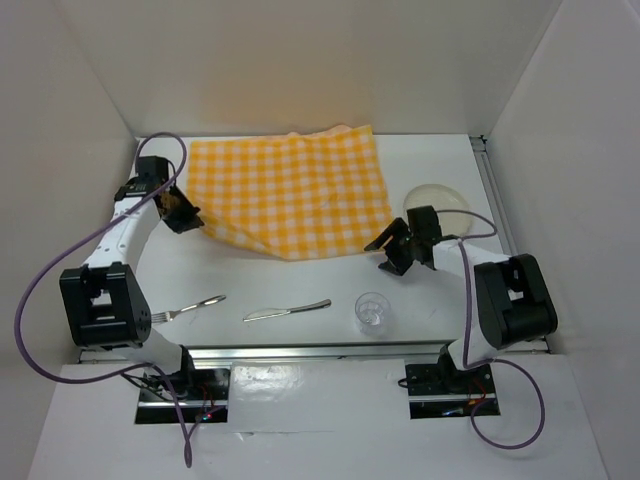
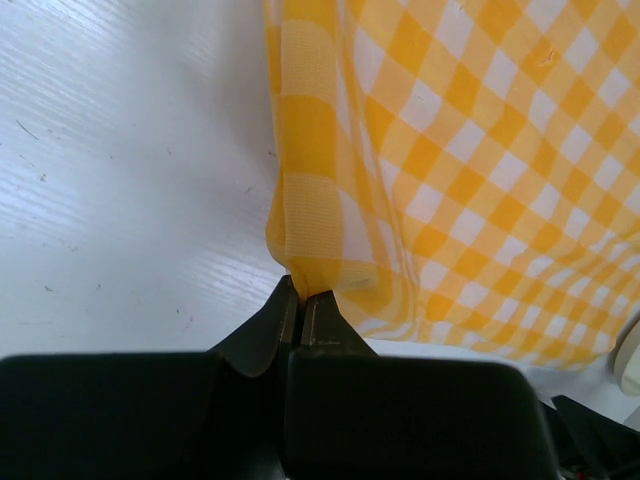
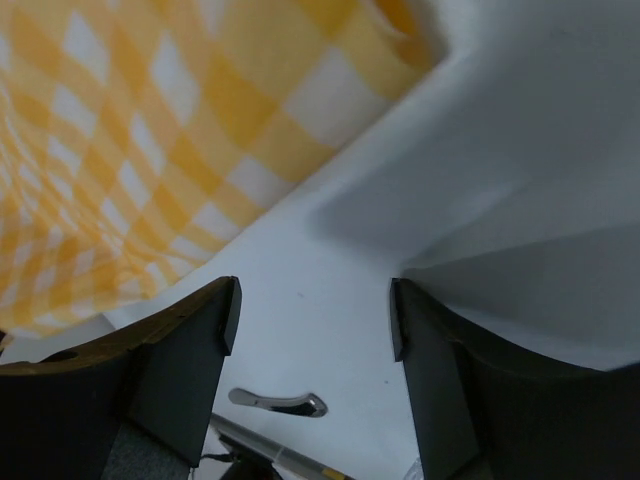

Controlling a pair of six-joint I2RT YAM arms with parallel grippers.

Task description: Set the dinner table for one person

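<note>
A yellow-and-white checked cloth (image 1: 290, 190) lies rumpled across the back of the white dinner table (image 1: 250, 275). My left gripper (image 1: 185, 213) is shut on the cloth's near left edge; in the left wrist view a folded bit of cloth (image 2: 320, 215) is pinched between the closed tips of the left gripper (image 2: 300, 292). My right gripper (image 1: 395, 250) hovers open just off the cloth's near right corner. In the right wrist view the right gripper (image 3: 312, 300) has only bare table between its fingers, with the cloth (image 3: 130, 130) ahead to the left.
A pale plate (image 1: 440, 203) sits at the right behind the right gripper. Along the front lie a fork (image 1: 188, 308), a knife (image 1: 287, 311) and a clear glass (image 1: 371, 312). White walls close in three sides; a metal rail (image 1: 320, 350) runs along the near edge.
</note>
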